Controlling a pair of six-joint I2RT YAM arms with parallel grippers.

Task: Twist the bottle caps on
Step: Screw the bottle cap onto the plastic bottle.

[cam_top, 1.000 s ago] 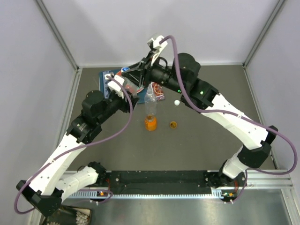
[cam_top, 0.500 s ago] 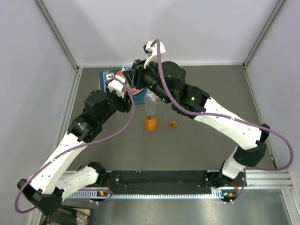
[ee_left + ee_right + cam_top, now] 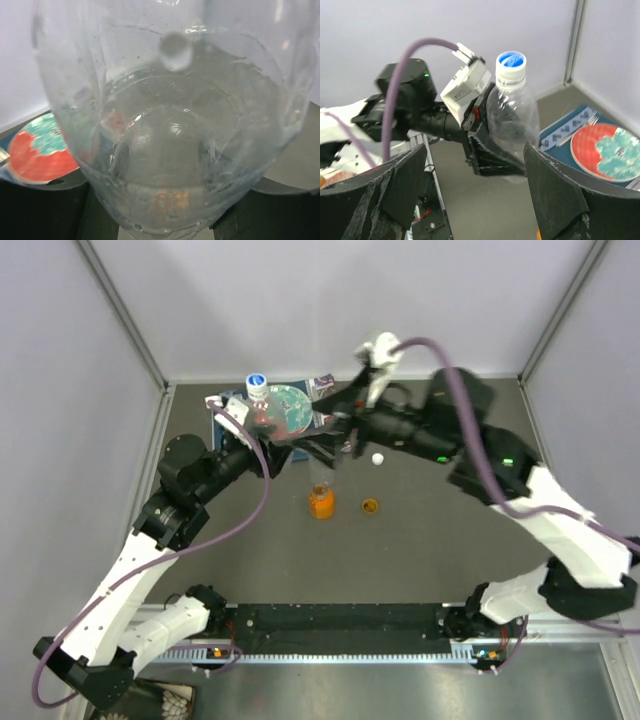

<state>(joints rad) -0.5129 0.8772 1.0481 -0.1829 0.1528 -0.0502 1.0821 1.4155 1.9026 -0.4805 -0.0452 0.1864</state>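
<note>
Right gripper (image 3: 333,445) has pulled back to the right since the earlier frame. It was over the clear bottle (image 3: 512,115) then; now its jaws stand wide apart with nothing between them. The bottle has also shifted left and to the far side, above the plate (image 3: 285,408).

Clear bottle: upright, gripped low on its body by the left gripper (image 3: 492,157), whose jaws are partly closed on it. A blue-topped cap (image 3: 511,62) sits on the neck. Judgement: this cap has just been released. It appears seated, though its tightness cannot be confirmed. The bottle looks empty in the left wrist view, apart from droplets on the wall.

Orange bottle (image 3: 321,502): standing on the table (image 3: 430,550) near centre. Its orange cap (image 3: 370,506) lies just beside it, to its right, so this one is judged uncapped. Contents cannot be told.

White cap (image 3: 377,458): loose on the table, just by the right gripper. The second clear bottle is not plainly visible from above and may be hidden behind that gripper.

Plate: nothing seen lying on it.

Judgement: one bottle capped, two caps outstanding.
</note>
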